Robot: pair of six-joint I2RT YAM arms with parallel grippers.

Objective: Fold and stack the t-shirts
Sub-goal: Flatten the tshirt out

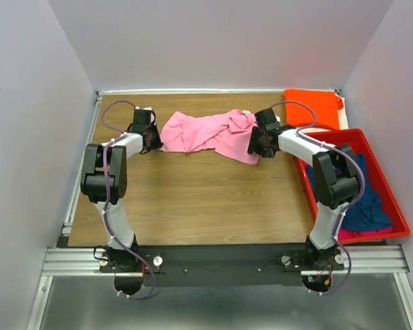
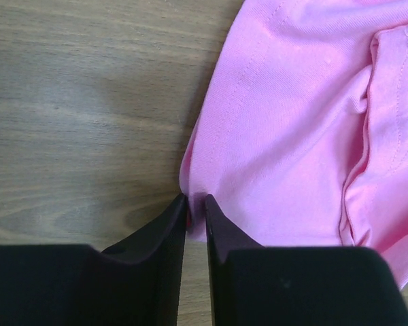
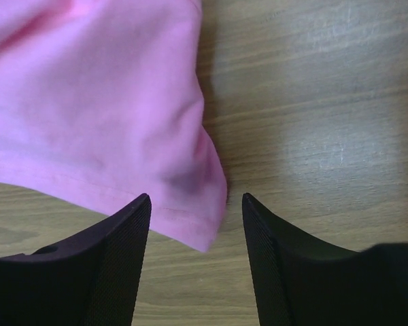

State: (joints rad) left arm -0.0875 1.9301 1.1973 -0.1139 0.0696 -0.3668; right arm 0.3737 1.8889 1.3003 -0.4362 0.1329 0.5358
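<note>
A light pink t-shirt [image 1: 206, 134] lies crumpled across the far middle of the table. My left gripper [image 1: 153, 141] is at its left end, shut on an edge of the pink fabric [image 2: 272, 136], pinched between the fingertips [image 2: 195, 204]. My right gripper [image 1: 256, 146] is at its right end, open, its jaws on either side of a hemmed corner of the shirt [image 3: 190, 217] without touching it. A folded orange t-shirt [image 1: 312, 108] lies at the far right corner. A navy t-shirt [image 1: 365, 199] and a magenta one [image 1: 354, 234] lie in the red bin.
The red plastic bin [image 1: 392, 189] stands along the right edge of the wooden table [image 1: 193, 199]. White walls close in the left, far and right sides. A metal rail runs along the near edge by the arm bases.
</note>
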